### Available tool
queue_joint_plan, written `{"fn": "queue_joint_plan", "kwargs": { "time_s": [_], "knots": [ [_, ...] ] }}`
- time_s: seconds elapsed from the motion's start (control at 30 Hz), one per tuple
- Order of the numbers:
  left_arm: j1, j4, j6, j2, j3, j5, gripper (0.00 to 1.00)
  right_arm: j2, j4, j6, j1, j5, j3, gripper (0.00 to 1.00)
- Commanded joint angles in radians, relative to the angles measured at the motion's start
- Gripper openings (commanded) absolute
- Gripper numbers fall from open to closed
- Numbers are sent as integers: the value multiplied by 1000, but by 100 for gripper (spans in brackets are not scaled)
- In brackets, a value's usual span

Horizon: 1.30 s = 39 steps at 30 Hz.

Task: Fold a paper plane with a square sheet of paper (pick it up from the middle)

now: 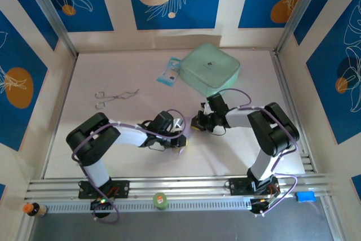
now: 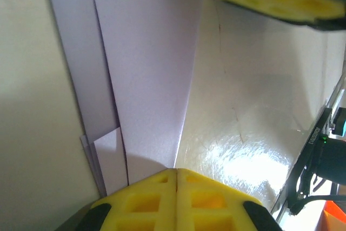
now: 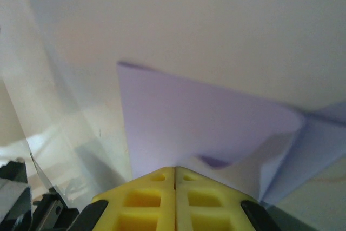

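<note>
1. The left tool (image 2: pixel 176 172) is pressed together on the paper sheet (image 2: pixel 146 79), one edge of it being pinched in the seam between the yellow pads.
2. The right tool (image 3: pixel 174 169) is likewise closed, with its tips pressed on the same sheet.
3. The sheet, already creased into overlapping flaps, is held by the left tool near the middle of the bench (image 1: pixel 90 71), at about 6 o'clock from the green case (image 1: pixel 211 69).
4. A tear is judged possible if the tools are drawn apart, since thin paper is gripped at one edge and pressed on by the other tool.
5. A slip could be caused by the shallow bite at the gripped edge, and the layers could then be thrown out of line and the next crease skewed.
6. A knock between the tools is possible, as they stand close together.
7. A small dark mark is seen on the case, and print on the blue-white packet (image 1: pixel 169 71) at 11 o'clock from the tools; neither can be read.
</note>
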Motion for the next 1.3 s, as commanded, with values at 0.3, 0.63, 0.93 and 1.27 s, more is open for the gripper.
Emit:
{"fn": "queue_joint_plan", "kwargs": {
  "time_s": [0.3, 0.63, 0.93, 1.27],
  "knots": [
    [8, -86, 14, 71, -12, 10, 0, 28, 13, 4, -110, 14, 14, 8],
    [13, -77, 12, 81, -13, 17, 0, 22, -74, 29, -145, 100, 53, 7],
    [14, -60, 6, 85, -18, 26, 0, -152, -60, 14, -158, 115, 28, 8],
    [14, -40, 0, 82, -26, 31, 0, -210, 37, 7, -7, -22, -56, 10]
  ]
}}
